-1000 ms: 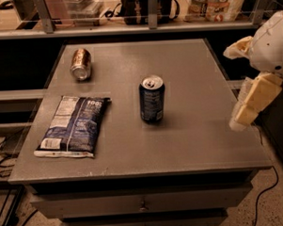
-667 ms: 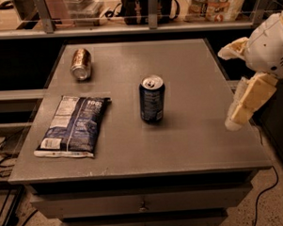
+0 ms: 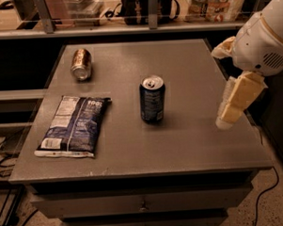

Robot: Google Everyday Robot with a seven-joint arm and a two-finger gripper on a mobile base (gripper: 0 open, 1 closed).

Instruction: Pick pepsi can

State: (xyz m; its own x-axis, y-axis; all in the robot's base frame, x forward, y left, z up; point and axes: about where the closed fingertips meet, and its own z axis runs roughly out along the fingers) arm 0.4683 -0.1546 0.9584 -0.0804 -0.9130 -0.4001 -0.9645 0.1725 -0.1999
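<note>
Three items sat on the flat grey table [image 3: 194,145]. A dark navy-blue cylindrical pepsi can [image 3: 152,100] with a silver top stood upright near the centre. A brownish-gold metallic can [image 3: 81,64] lay on its side at the far left, and a flat blue-and-white snack bag [image 3: 74,126] lay at the near left. The cream-coloured gripper [image 3: 236,101] hung over the table's right edge, angled down, well apart from the pepsi can and touching none of the items. Claw open or closed: open.
</note>
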